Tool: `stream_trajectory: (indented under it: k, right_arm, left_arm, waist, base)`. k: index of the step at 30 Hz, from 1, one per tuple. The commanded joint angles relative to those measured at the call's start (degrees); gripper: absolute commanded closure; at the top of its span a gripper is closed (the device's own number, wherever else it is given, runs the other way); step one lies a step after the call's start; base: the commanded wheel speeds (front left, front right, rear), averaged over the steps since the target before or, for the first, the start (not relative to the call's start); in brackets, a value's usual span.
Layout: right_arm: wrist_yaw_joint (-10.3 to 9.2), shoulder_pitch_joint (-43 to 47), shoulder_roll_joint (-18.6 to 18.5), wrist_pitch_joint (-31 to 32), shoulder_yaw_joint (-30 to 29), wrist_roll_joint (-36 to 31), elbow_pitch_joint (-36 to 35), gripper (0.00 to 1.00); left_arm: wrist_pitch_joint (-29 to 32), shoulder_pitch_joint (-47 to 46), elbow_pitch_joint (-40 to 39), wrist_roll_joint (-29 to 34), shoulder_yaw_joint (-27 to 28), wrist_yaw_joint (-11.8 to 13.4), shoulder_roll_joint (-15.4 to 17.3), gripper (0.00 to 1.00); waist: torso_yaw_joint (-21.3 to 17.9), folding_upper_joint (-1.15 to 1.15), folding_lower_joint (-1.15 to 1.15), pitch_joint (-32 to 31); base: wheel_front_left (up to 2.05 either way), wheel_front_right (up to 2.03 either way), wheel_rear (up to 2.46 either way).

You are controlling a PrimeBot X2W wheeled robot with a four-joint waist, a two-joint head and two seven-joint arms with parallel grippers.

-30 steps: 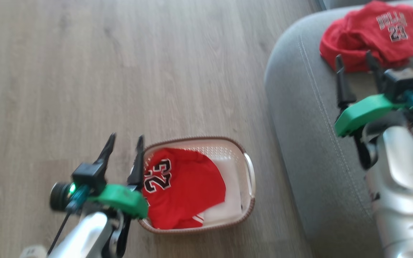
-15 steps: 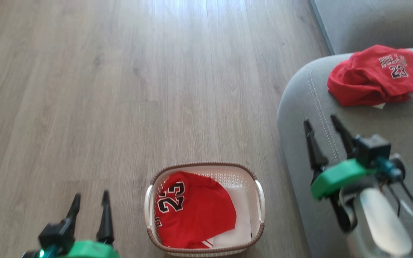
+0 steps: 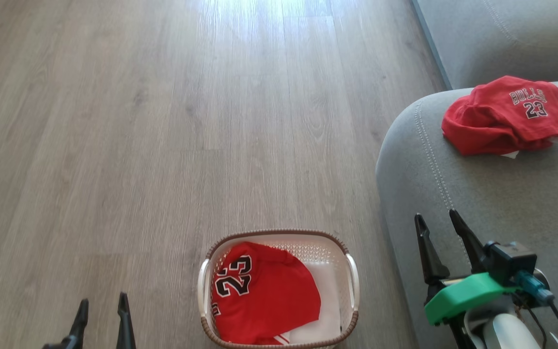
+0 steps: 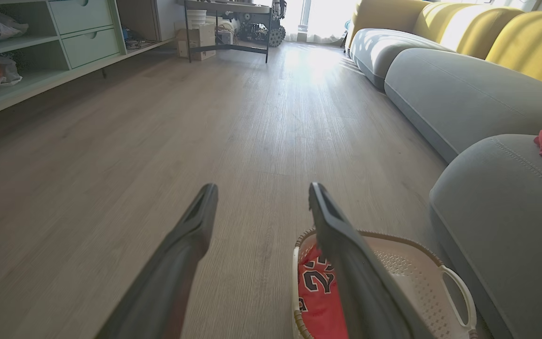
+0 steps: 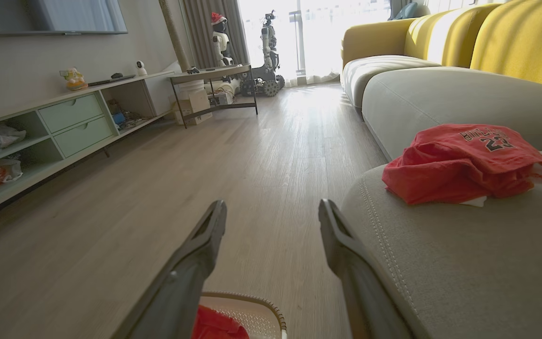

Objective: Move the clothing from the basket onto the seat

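Note:
A red "BULLS 23" garment (image 3: 506,114) (image 5: 464,162) lies crumpled on the grey seat (image 3: 502,203) (image 5: 464,263) at the right. The cream basket (image 3: 352,276) (image 4: 445,292) stands on the floor at the bottom centre, holding a red garment with a large "23" (image 3: 264,295) (image 4: 320,296) over something white. My right gripper (image 3: 437,222) (image 5: 272,206) hovers open and empty over the seat's front edge, well short of the garment there. At the lower left my left gripper (image 3: 102,305) (image 4: 260,189) is open and empty, left of the basket.
Wood floor (image 3: 162,121) spreads to the left and ahead. The sofa continues with another grey cushion (image 4: 464,94) and yellow backrests (image 5: 511,37). A low shelf unit with drawers (image 5: 73,122) lines the far left wall, and a small table with boxes (image 5: 210,89) stands beyond.
The head camera has swung, shifting the whole picture. Both grippers have drawn back toward me, the right one away from the garment on the seat, both staying open.

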Motion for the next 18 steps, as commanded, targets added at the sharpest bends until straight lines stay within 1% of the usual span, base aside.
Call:
stream_trajectory:
  k: [1,7,18]
  right_arm:
    - [-0.02,-1.30,0.31,-0.53,1.36,0.07,-2.34,0.00]
    - [-0.02,0.28,0.31,-0.53,1.13,-0.34,-2.13,0.00]
    - [-0.02,0.74,0.31,-0.53,1.03,-0.76,-1.01,0.00]
  left_arm:
    - [-0.71,-1.14,-1.87,0.65,2.88,-0.20,0.27,0.00]
    - [-0.71,-0.44,-0.95,1.80,3.94,-1.51,-1.03,0.00]
    - [-0.71,-0.63,0.66,3.35,5.16,-3.31,-2.25,0.00]
  waist:
    - [-0.04,-0.01,0.00,-0.10]
    - [-0.11,-0.01,0.00,-0.36]
    - [-0.36,-0.01,0.00,-0.47]
  base:
    - [0.00,0.00,0.00]
    - [0.00,0.00,0.00]
    - [0.00,0.00,0.00]
